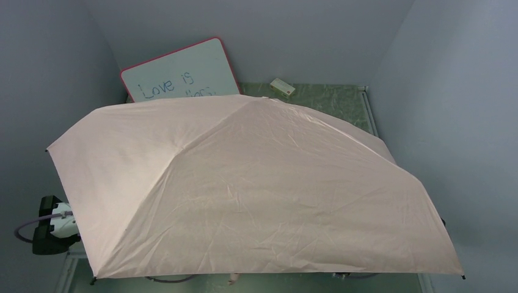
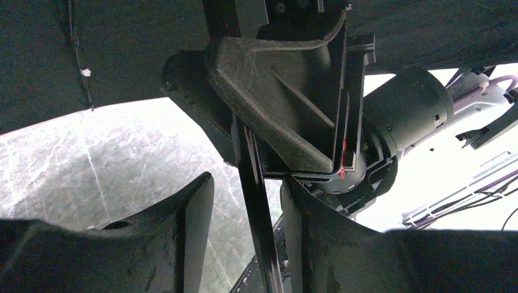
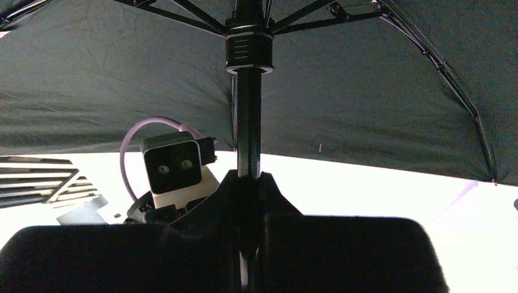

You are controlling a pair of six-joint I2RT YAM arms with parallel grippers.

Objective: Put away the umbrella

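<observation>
The umbrella [image 1: 244, 183] stands fully open over the table [image 1: 330, 97]. Its pale pink canopy [image 1: 153, 140] hides nearly all of both arms and reaches back to the whiteboard [image 1: 183, 70]. We judge it light but awkward: the cloth is thin, creased and soft, likely to catch air and sway, and the ribs [image 3: 440, 67] are slim rods that could bend if squeezed. The black shaft [image 3: 248, 122] is the one stiff, narrow, smooth part, so that is where we would hold it. Our right gripper [image 3: 249, 178] is closed on the shaft below the ridged black runner [image 3: 248, 52]. Our left gripper [image 2: 247, 195] is parted, its matte fingers [image 2: 195, 226] straddling the shaft close to the right one's hold without clearly pinching it. To fold the umbrella, we reckon the runner must slide along the shaft, and it may stick.
</observation>
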